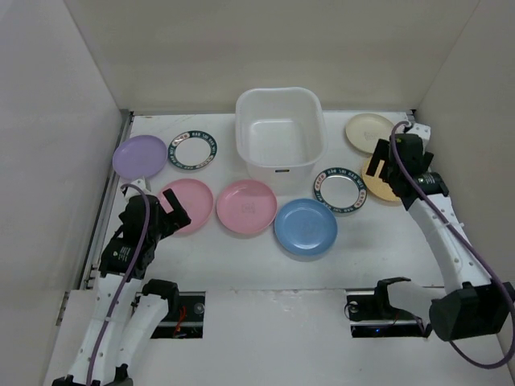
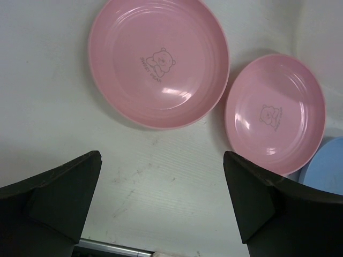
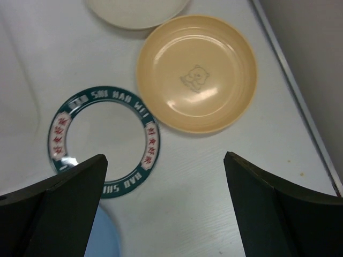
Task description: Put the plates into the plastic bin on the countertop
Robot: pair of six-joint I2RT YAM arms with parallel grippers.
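The translucent white plastic bin (image 1: 244, 121) stands empty at the back middle of the white countertop (image 1: 241, 265). Around it lie a lilac plate (image 1: 138, 156), a white patterned plate (image 1: 193, 151), two pink plates (image 1: 195, 201) (image 1: 246, 207), a blue plate (image 1: 306, 227), a second patterned plate (image 1: 339, 190), a cream plate (image 1: 368, 131) and an orange plate (image 1: 386, 189). My left gripper (image 1: 157, 205) (image 2: 162, 158) is open and empty, just short of the left pink plate (image 2: 158, 61). My right gripper (image 1: 388, 165) (image 3: 165, 158) is open and empty above the orange plate (image 3: 196, 72).
White walls enclose the countertop on the left, back and right. A metal strip (image 1: 109, 201) runs along the left edge. The arm bases (image 1: 161, 297) (image 1: 394, 301) sit at the near edge.
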